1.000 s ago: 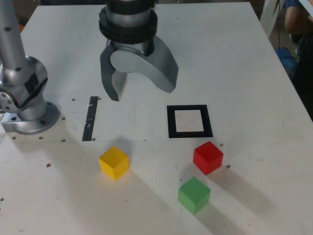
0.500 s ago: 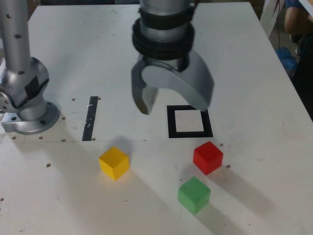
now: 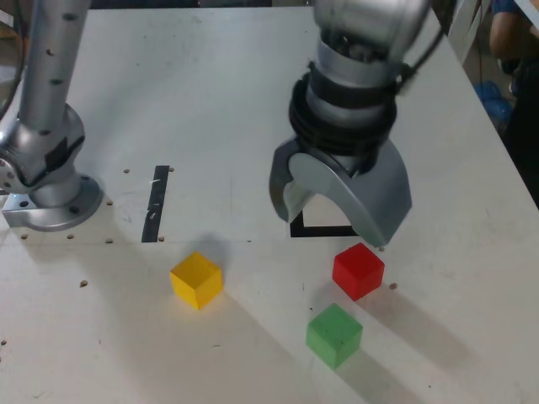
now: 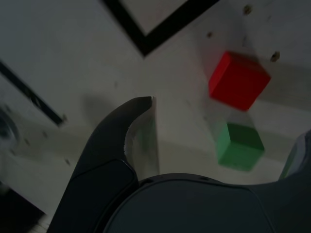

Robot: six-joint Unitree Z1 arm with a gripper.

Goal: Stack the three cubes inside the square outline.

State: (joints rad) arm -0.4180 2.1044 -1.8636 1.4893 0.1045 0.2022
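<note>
- Red cube (image 3: pixel 358 270) sits flat on the white table, matte faces, turned a little so a corner points toward the camera, alone and unstacked, just below the outline's lower right corner in the exterior view.
- Green cube (image 3: pixel 333 334) rests near the red one, closer to the camera and slightly to the exterior view's left, apart from it.
- Yellow cube (image 3: pixel 197 279) lies well off to the exterior view's left, on its own.
- Square outline (image 3: pixel 324 230), a thick black frame, is mostly hidden; only its near edge shows, and no cube is seen on that part.
</note>
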